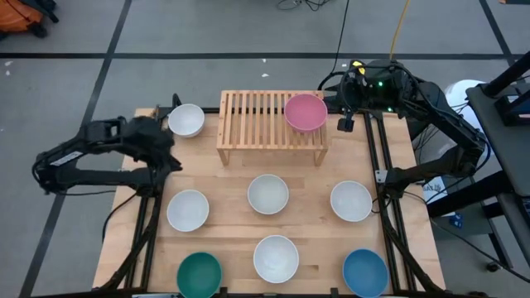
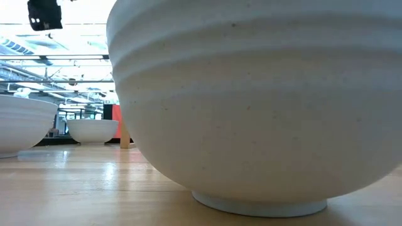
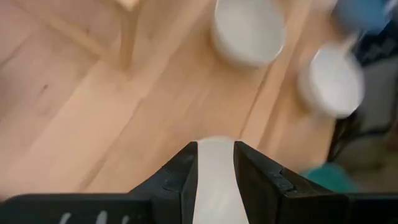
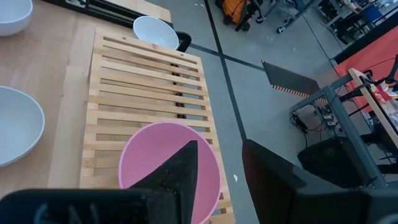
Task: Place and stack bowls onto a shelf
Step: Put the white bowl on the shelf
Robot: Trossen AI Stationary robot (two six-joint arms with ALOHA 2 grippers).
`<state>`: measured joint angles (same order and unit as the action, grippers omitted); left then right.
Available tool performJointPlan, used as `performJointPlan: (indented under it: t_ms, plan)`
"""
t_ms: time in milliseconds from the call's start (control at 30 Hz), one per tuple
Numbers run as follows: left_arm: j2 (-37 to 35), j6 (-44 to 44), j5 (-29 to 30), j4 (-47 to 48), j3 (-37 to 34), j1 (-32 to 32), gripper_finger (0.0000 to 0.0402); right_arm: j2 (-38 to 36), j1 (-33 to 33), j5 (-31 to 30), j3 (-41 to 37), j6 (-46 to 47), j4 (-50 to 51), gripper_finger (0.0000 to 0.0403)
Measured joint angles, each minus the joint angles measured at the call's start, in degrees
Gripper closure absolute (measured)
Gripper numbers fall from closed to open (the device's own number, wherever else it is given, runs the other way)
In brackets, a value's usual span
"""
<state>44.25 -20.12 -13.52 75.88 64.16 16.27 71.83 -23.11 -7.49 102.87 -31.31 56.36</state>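
— Looking down at the table: where is the left gripper?

— At the table's far left corner, beside a white bowl; its fingers stand apart with nothing between them.

— And the shelf?

— At the far edge, with a pink bowl on its right end. The right gripper hangs over that bowl, fingers spread, gripping nothing.

— The rest?

— Four more white bowls, a green bowl and a blue bowl sit on the tabletop.

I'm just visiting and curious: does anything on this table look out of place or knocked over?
Nothing is spilled or tipped. One white bowl sits at the table's far left edge beside the shelf, apart from the tidy rows.
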Motion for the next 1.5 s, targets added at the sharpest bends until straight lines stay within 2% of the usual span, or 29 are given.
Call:
performJointPlan:
  t_ms: [167, 367, 900, 1100, 1500]
  plan:
    - [3.55, 6.86, 0.03, 4.89, -0.32, -0.12, 0.0293, 0.00, -0.02, 0.00, 0.00, 0.07, 0.00, 0.0282]
    - [4.88, 9.95, 1.11, 4.81, -5.64, -3.06, 0.0293, 0.00, 0.00, 0.00, 0.00, -0.72, 0.00, 0.0282]
    - [4.88, -3.43, 1.05, -7.40, -23.61, -12.79, 0.0293, 0.00, -0.01, 0.00, 0.00, -2.40, 0.02, 0.0282]
    - [4.88, -6.11, 1.03, -12.05, -27.14, -15.52, 0.0293, 0.00, 0.00, 0.00, 0.00, -2.42, 0.02, 0.0282]
    - [4.97, -10.61, 2.08, -14.69, -31.98, -18.69, 0.0293, 0.00, -0.02, 0.00, 0.00, -2.40, 0.03, 0.0282]
